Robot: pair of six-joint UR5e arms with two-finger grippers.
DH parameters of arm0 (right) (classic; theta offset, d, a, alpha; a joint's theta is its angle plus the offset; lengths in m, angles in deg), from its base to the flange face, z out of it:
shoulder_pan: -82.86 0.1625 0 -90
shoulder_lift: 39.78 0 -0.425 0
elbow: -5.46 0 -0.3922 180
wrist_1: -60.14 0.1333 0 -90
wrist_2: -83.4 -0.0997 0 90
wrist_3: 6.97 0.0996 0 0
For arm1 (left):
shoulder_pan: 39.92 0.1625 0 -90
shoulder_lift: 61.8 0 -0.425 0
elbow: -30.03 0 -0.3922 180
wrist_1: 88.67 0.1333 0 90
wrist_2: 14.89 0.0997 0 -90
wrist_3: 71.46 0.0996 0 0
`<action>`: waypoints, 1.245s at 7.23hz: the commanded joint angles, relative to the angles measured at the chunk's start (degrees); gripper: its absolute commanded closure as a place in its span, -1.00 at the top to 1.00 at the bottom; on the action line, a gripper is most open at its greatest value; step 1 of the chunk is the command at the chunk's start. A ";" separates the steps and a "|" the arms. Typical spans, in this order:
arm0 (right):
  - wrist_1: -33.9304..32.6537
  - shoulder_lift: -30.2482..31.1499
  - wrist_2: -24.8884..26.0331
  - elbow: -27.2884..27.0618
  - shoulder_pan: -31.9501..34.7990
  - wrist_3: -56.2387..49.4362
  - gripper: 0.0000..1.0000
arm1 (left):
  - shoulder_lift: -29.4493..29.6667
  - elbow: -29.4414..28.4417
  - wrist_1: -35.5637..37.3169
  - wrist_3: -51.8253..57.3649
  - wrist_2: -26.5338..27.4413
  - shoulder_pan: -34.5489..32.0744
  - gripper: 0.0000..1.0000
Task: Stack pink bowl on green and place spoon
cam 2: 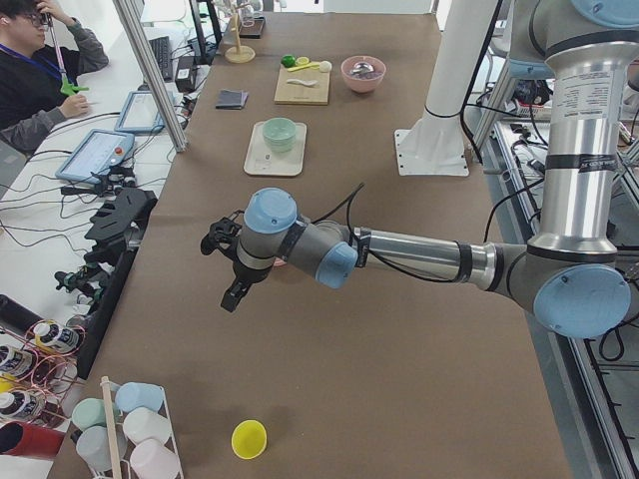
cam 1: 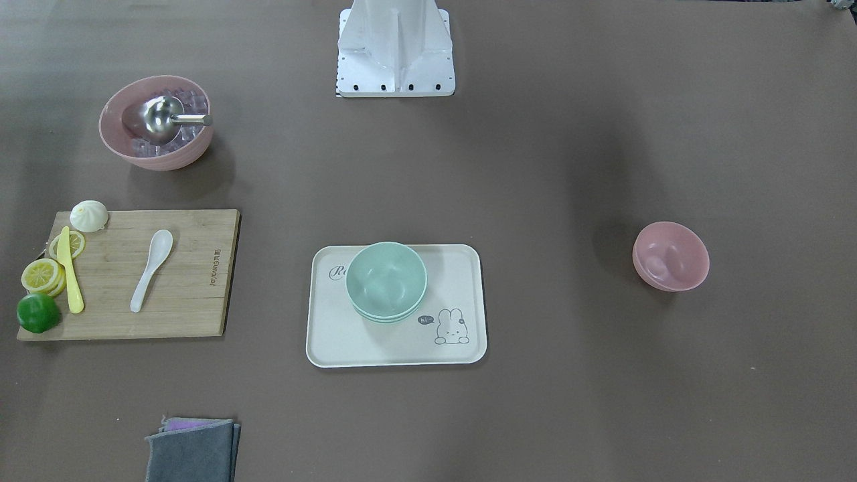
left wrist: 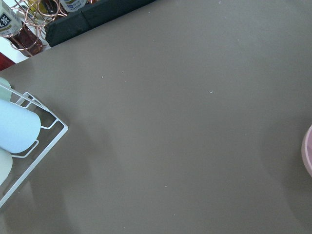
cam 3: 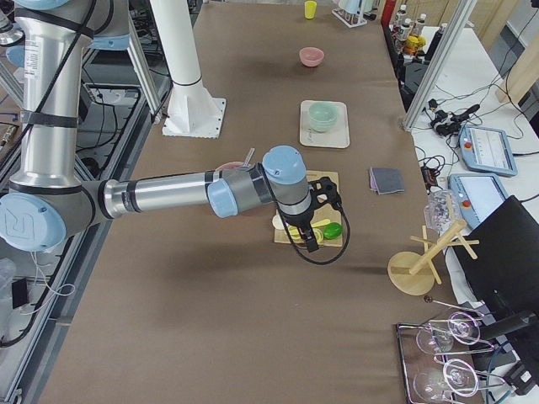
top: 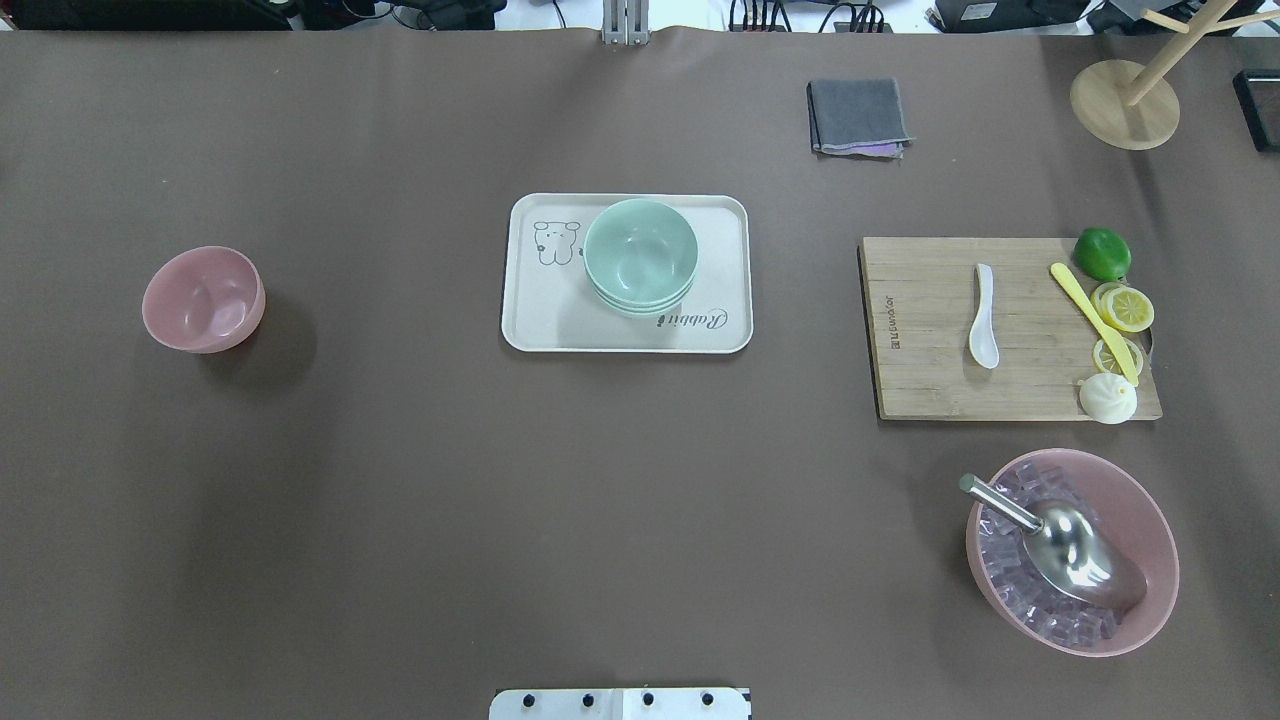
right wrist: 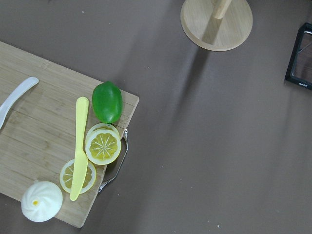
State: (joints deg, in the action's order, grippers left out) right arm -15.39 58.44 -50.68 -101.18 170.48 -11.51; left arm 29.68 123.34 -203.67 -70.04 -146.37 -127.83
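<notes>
Pink bowl (top: 203, 299) upright on surface (top: 400, 500), well apart from green bowl (top: 640, 255) on tray (top: 530, 330); spoon (top: 983, 316) flat on cutting board (top: 920, 380); likely light, rigid, slick, so pinch bowl rim, spoon mid-handle; both sets of jaws: open.

Lime (top: 1102, 253), lemon slices (top: 1125, 307), yellow knife (top: 1092, 320), bun (top: 1107, 398) at one end of cutting board (top: 930, 380)

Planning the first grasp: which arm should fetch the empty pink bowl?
Left. The empty pink bowl sits on the robot's left side, its rim showing at the edge of the left wrist view.
</notes>
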 commanded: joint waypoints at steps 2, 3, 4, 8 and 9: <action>4.08 -0.39 -0.21 1.87 -2.26 7.20 1.00 | 2.20 -1.91 -2.95 -7.35 -0.10 2.55 0.97; 4.42 -1.79 0.31 1.70 -7.68 18.74 1.00 | 2.13 -2.00 -3.30 -14.53 -0.10 6.75 0.98; 5.73 -3.02 1.44 1.70 -11.91 25.73 1.00 | 2.21 -1.74 -3.74 -22.52 -0.01 11.05 0.98; 12.16 -3.21 10.77 1.79 -24.51 41.79 1.00 | 2.47 -3.22 -13.48 -40.67 4.80 24.78 0.97; 12.51 -3.21 10.77 1.87 -24.52 41.80 1.00 | 2.65 -4.88 -15.50 -41.92 7.61 26.98 0.95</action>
State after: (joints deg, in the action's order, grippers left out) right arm -3.68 55.21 -40.52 -99.39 146.89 29.17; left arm 32.13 120.04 -216.47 -108.99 -141.95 -104.21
